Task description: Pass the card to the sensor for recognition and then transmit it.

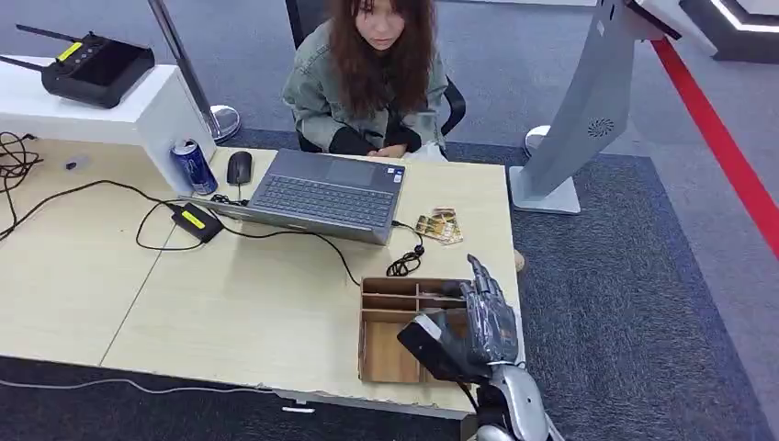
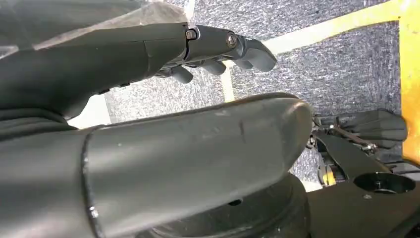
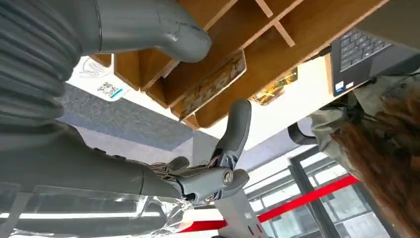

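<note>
On the left of the desk (image 1: 83, 276) sit a drink can (image 1: 194, 165), a mouse (image 1: 239, 167) and a small black box (image 1: 197, 221) on a cable, maybe the sensor. The laptop (image 1: 326, 195) is in the middle, a person (image 1: 367, 78) seated behind it. Loose cards (image 1: 439, 226) lie right of the laptop. Nearer, the wooden tray (image 1: 386, 354) holds a card (image 3: 214, 85) in one compartment. The right hand (image 1: 482, 322) hangs over the tray, fingers spread, gripping nothing. The left hand (image 2: 218, 49) hangs low, released. I'd lower the fingertips (image 3: 237, 124) onto the card's edge and pinch squarely, keeping clear of the dividers
</note>
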Robot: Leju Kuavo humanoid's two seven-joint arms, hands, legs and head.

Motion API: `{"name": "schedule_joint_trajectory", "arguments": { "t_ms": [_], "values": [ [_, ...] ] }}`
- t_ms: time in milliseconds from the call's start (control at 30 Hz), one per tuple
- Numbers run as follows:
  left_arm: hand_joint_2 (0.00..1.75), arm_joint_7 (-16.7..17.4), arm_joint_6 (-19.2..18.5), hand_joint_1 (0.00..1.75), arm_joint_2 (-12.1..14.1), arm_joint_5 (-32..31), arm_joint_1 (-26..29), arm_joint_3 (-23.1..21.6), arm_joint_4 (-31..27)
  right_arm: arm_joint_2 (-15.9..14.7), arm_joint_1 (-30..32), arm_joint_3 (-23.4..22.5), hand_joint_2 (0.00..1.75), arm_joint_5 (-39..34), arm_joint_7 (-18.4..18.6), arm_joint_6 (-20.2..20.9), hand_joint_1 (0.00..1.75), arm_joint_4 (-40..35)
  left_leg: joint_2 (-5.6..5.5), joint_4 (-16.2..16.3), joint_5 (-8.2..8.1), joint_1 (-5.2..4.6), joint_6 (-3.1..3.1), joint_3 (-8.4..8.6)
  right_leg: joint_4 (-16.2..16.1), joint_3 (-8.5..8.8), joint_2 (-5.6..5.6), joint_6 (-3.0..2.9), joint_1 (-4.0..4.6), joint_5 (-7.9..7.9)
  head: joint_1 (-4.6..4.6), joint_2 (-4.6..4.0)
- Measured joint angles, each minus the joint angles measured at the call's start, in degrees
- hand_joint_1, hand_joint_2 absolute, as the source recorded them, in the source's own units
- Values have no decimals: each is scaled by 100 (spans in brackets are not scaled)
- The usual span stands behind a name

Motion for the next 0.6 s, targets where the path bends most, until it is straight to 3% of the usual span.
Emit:
{"name": "schedule_joint_trajectory", "arguments": {
  "t_ms": [600],
  "values": [
    [0,0,-18,0,0,2,0,0,0,42,-46,66,175,11,-17,13,89,-4,0,0,0,0,0,0,0,0,0,0,0,0,0,0]
  ]
}}
